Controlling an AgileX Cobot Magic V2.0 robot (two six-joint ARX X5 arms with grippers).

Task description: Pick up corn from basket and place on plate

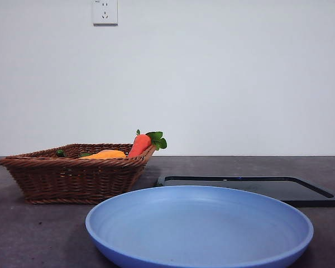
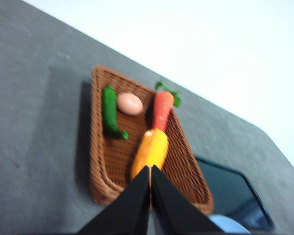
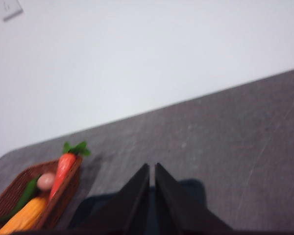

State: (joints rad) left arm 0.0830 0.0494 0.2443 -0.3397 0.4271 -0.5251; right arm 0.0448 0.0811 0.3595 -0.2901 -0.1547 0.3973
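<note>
The orange-yellow corn [image 2: 151,151] lies in the brown wicker basket [image 2: 100,161], end to end with a carrot [image 2: 161,109]. From the front, only the corn's top [image 1: 106,154] shows over the basket [image 1: 72,178] rim at the left. The light-blue plate [image 1: 199,229] sits empty at the near middle. My left gripper [image 2: 150,168] is shut and is held up on the near side, short of the basket and corn. My right gripper [image 3: 152,166] is shut too, up above the table, with the corn [image 3: 22,218] and basket [image 3: 63,196] off to one side. Neither arm shows in the front view.
A green pepper [image 2: 110,112] and a peach-coloured egg [image 2: 130,104] share the basket with the carrot [image 1: 140,144], whose leaves stick over the rim. A flat black tray [image 1: 251,188] lies behind the plate, right of the basket. The table's far edge meets a white wall.
</note>
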